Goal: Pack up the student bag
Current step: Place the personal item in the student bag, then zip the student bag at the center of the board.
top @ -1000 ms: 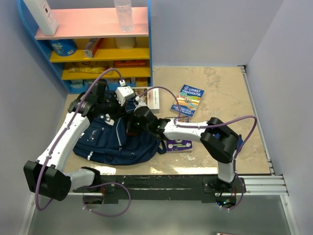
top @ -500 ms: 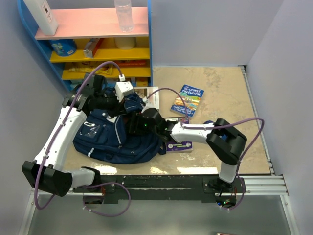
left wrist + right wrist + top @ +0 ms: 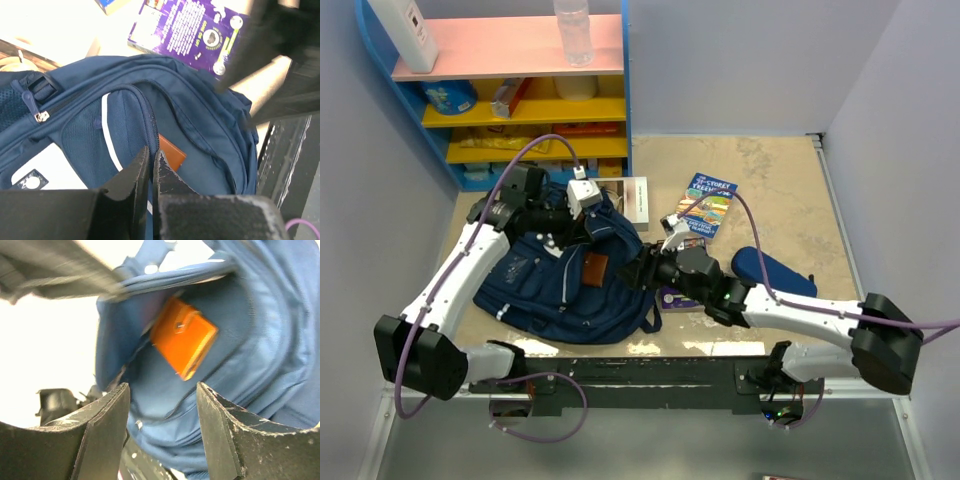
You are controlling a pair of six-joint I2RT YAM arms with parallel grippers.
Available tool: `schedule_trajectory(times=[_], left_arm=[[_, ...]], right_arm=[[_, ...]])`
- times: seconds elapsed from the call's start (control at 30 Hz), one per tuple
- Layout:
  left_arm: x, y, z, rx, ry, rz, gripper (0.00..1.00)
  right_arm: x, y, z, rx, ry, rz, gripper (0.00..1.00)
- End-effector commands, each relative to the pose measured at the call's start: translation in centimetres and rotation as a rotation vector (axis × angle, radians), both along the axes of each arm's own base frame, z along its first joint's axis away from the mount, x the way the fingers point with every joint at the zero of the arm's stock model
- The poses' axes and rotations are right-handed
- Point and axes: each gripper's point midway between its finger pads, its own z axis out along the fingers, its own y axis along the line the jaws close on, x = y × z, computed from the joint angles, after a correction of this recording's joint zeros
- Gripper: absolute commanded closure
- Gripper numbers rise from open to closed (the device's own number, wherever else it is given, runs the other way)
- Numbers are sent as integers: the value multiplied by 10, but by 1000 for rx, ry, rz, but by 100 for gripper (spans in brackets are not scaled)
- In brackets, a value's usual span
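- step in hand, by the look of it: loading small items into the open main compartment of the student bag [image 3: 545, 290], which lies slumped on the left part of the table [image 3: 770, 170], just in front of the blue-framed shelf unit [image 3: 500, 45].
- mouth held open by the left gripper [image 3: 151, 152], clamped tight on the zip lip and lifting it off the bag's body.
- already inside: an orange-brown wallet [image 3: 184, 337], lying flat against the blue lining and touching no finger.
- right gripper [image 3: 162, 390] part open and empty, poised at the mouth with the wallet clear of its jaws.
- not yet packed, out on the table: purple booklet [image 3: 200, 30] beside the bag and partly under the right arm, "13-storey treehouse" book [image 3: 705, 205] beyond it, navy pencil case [image 3: 775, 270] further right, white box [image 3: 635, 200] near the bag's top.
- next, probably: draw the right gripper back from the opening without snagging the lip, let go of the lip with the left and bring the right back to the bag to close it.
- calls for a firm, high pinch on the left so the mouth does not sag shut.
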Motion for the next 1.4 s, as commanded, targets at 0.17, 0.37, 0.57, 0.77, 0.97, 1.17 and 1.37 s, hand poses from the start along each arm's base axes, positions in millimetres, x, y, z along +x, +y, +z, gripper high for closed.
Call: schedule_trajectory(times=[0.17, 0.37, 0.57, 0.77, 0.97, 1.17, 1.37], left_arm=[[48, -39, 38, -158, -158, 15, 100], [70, -59, 27, -134, -190, 86, 89], [78, -59, 11, -80, -170, 126, 0], [84, -3, 42, -67, -230, 185, 0], [89, 86, 35, 14, -274, 314, 0], [82, 114, 36, 2, -238, 344, 0], [67, 115, 31, 19, -236, 332, 0]], right_arm=[[-62, 20, -5, -188, -170, 161, 40], [-81, 31, -16, -312, -200, 103, 38], [-78, 44, -22, -330, -156, 1, 30], [-88, 87, -43, -412, -47, 48, 28], [-103, 115, -60, -486, 21, 67, 28], [-103, 114, -85, -569, 78, -18, 32], [-101, 118, -94, -620, 68, -97, 38]])
